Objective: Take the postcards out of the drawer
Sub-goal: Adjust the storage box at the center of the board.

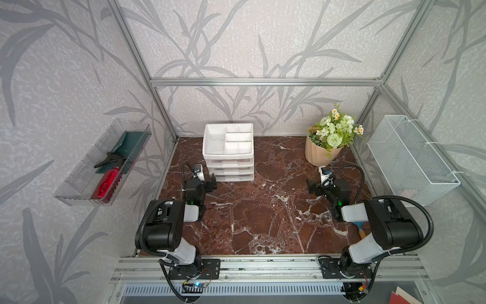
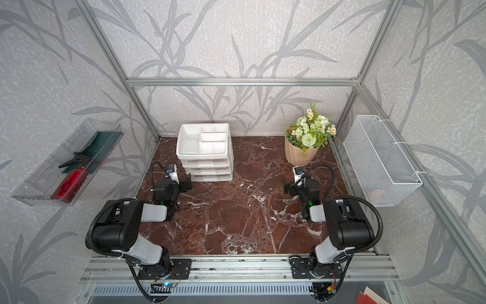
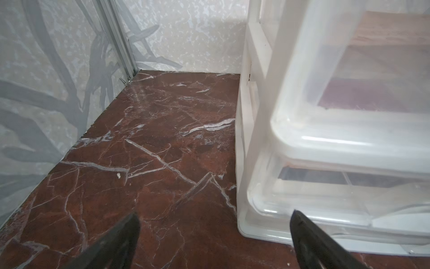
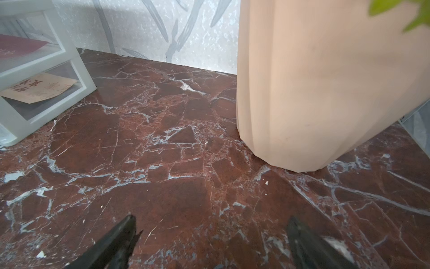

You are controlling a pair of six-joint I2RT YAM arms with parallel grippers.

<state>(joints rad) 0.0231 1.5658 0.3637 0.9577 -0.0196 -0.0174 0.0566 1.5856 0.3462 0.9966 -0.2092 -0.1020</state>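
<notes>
Right wrist view, red postcard (image 4: 21, 46) and peach postcard (image 4: 39, 88) inside separate drawers (image 4: 76, 69), in a top view drawers mid-frame on the counter (image 1: 263, 210), left tool (image 1: 212, 184) spread beside them, right tool (image 1: 313, 188) spread near the pot (image 1: 319, 155).

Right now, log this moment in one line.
postcards in drawers | left fingers open, beside drawers | right fingers open, near pot

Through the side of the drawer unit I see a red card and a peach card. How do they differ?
The red postcard is dark red; the peach postcard is pale peach. The red postcard lies one drawer level above the peach postcard. The peach postcard shows dark lettering; the red postcard's print is too faint to read. Both lie flat inside the white drawer unit.
</notes>
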